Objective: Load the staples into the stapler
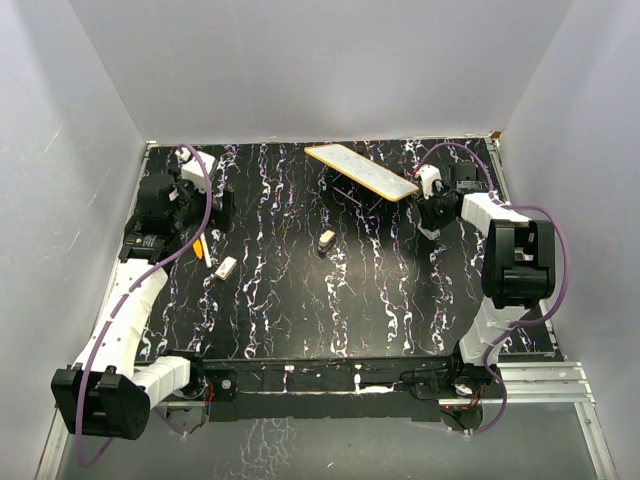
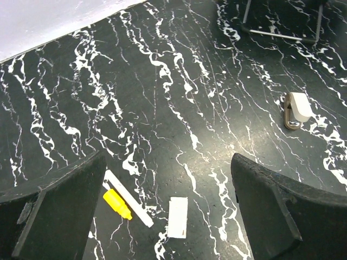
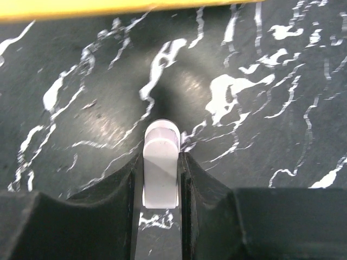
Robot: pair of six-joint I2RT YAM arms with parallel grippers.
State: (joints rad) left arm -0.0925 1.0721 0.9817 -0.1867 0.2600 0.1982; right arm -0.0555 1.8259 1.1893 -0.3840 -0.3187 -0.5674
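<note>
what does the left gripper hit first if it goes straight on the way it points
Probably the table, well beyond the small white strip between its open fingers; the stapler lies off that line. Depth unclear.

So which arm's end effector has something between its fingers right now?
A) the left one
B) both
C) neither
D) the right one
D: the right end effector has its fingers pressed against both sides of a small whitish rounded piece, while the left end effector stands wide open, gripping nothing.
</note>
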